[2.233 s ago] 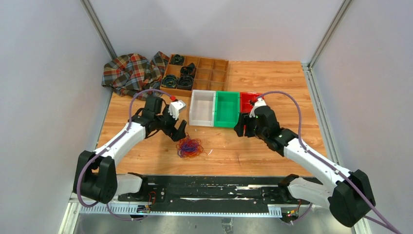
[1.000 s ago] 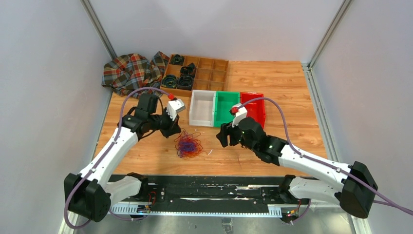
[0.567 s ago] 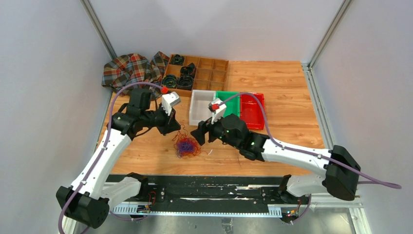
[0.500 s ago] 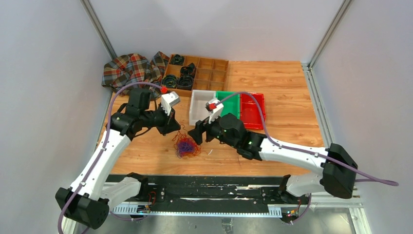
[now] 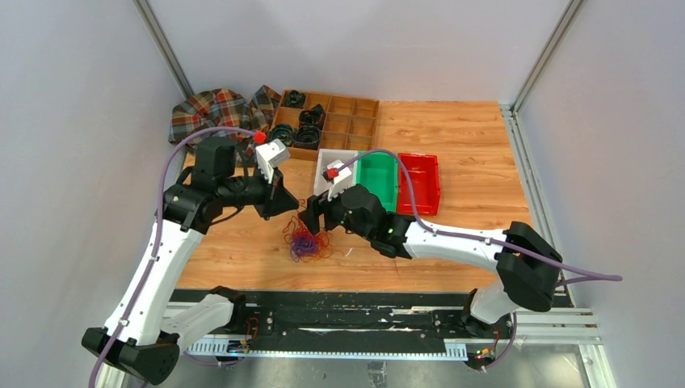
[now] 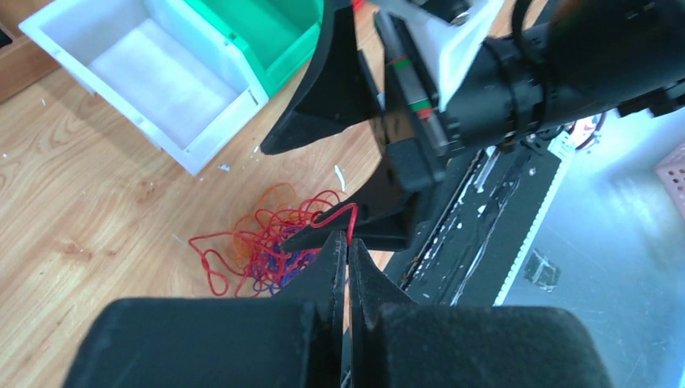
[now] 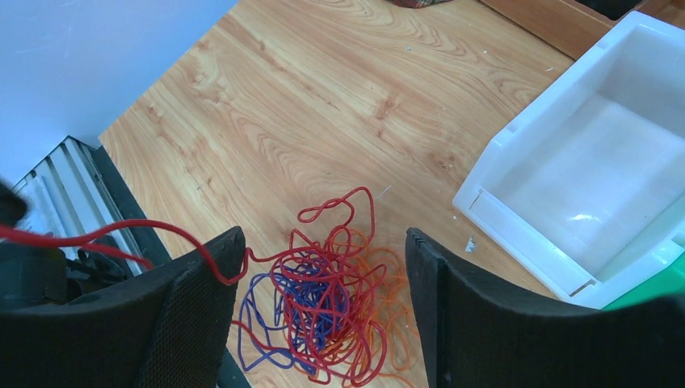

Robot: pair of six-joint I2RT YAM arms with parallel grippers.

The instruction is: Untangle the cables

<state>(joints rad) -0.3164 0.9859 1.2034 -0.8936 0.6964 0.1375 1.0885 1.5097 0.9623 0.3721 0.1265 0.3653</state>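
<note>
Left gripper (image 6: 348,242) pinched shut on a red strand (image 7: 89,238) running slack up from the cables (image 7: 323,307), bunched towards the table's (image 5: 452,137) near edge — right gripper (image 7: 319,267), jaws spread wide, hangs straight above the knot, the nearer one.

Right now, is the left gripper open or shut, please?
Shut: the left gripper pinches a red cable, no gap at its tips.

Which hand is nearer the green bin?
Right. The right hand hovers open over the cables, near-left of the green bin; the left hand, pinching a red strand, sits further left.
</note>
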